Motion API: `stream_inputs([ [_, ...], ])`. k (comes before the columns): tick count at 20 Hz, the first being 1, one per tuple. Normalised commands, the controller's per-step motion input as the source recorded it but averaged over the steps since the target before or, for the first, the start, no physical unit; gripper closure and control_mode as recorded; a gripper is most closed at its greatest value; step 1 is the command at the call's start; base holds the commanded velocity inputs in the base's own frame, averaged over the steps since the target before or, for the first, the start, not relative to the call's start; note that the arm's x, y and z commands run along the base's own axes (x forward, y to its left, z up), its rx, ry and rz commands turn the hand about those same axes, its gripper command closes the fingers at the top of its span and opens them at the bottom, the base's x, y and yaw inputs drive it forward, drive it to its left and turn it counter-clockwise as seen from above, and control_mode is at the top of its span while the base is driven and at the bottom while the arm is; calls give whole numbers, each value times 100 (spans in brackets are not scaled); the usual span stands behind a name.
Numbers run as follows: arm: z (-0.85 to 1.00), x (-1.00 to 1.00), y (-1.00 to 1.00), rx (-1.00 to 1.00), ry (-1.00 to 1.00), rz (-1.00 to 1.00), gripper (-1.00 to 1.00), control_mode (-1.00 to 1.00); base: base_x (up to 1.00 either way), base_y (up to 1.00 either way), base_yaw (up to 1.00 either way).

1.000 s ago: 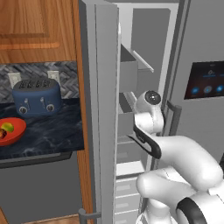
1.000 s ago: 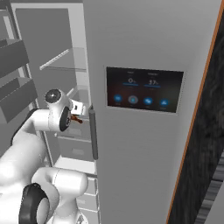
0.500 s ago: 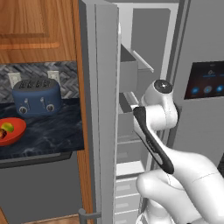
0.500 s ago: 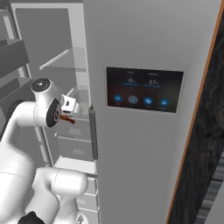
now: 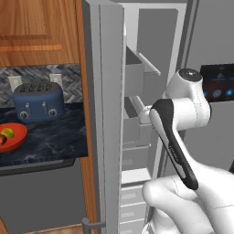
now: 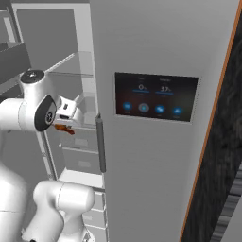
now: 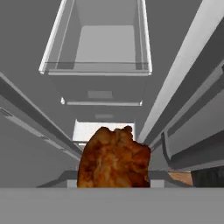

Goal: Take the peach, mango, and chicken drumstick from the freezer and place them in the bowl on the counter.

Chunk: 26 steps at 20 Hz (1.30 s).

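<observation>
Jaws [image 6: 66,124] pinching the chicken drumstick [image 7: 114,158], held up in front of the open freezer [image 5: 137,151] w/ its grey drawers [image 7: 98,52] beyond. Red-orange bowl [image 5: 13,140] sits on the counter [image 5: 50,141] left of the freezer door, fruit inside, blue toaster [image 5: 38,101] behind it

You can't see the gripper's fingertips in the hand view; the chicken drumstick [image 7: 114,157] covers them, and its lower end is hidden by the grey band along the bottom. In the right base view the drumstick [image 6: 63,127] is mostly hidden behind the arm's wrist, just a sliver beside the freezer [image 6: 71,156] drawers. Left of the freezer door, the bowl [image 5: 11,138] is clipped by the picture edge; its contents are too small to tell apart.
</observation>
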Motion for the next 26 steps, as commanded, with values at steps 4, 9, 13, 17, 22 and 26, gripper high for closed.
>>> stream_inputs([
  [4, 46, -38, -19, 0, 9, 0, 100, -100, 0, 0, 0],
  [9, 47, -28, -1, 0, 10, 0, 100, -100, 0, 0, 0],
  [13, 27, -32, 0, -2, 2, 0, 100, -100, 0, 0, 0],
  [17, 6, -44, 0, -1, 2, 0, 100, -100, 0, 0, 0],
  [22, 0, -27, 0, -3, 1, 0, 100, -100, 0, 0, 0],
  [26, 0, -17, 0, 0, 0, 0, 100, -100, 0, 0, 0],
])
